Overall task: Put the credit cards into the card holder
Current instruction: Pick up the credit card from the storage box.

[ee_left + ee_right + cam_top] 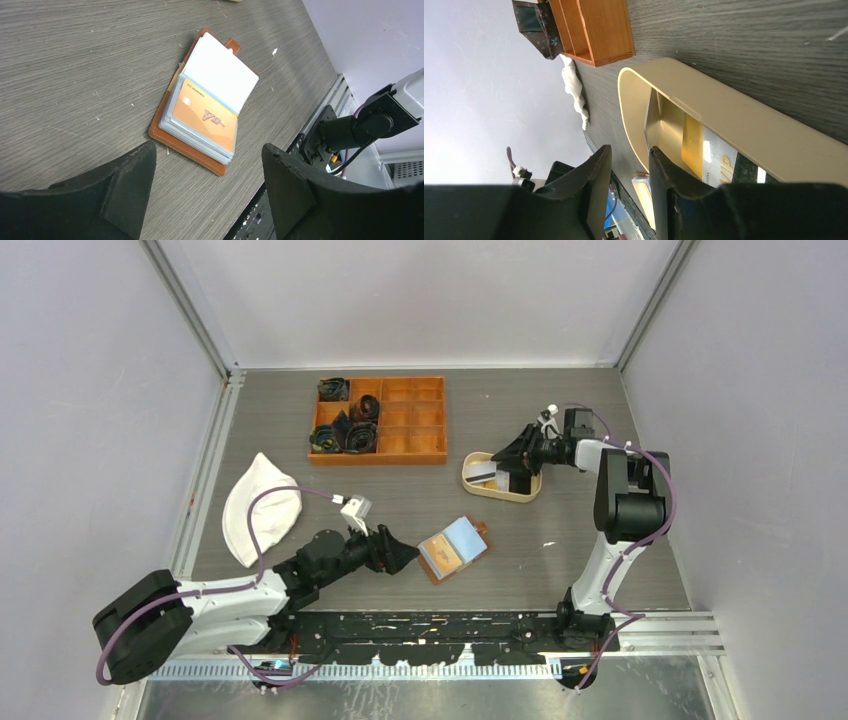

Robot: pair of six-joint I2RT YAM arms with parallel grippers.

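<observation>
Orange compartmented box (420, 420) at back (dark rolled items (350, 427) inside); beige oval tray (495, 492) right; white cloth (262, 515) left.

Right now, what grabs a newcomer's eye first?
The open brown card holder lies near the table's front centre, an orange VIP card showing in its sleeves. Beyond it sit the bright orange compartmented box near the far edge and, to its right, the beige oval tray with the right arm over it.

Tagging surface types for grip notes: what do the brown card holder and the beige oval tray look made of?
Card holder: looks like tan leather or an imitation, matte, with a stitched seam along its edge. Tray: probably hard plastic, smooth and semi-gloss; its inner wall reflects light.
</observation>
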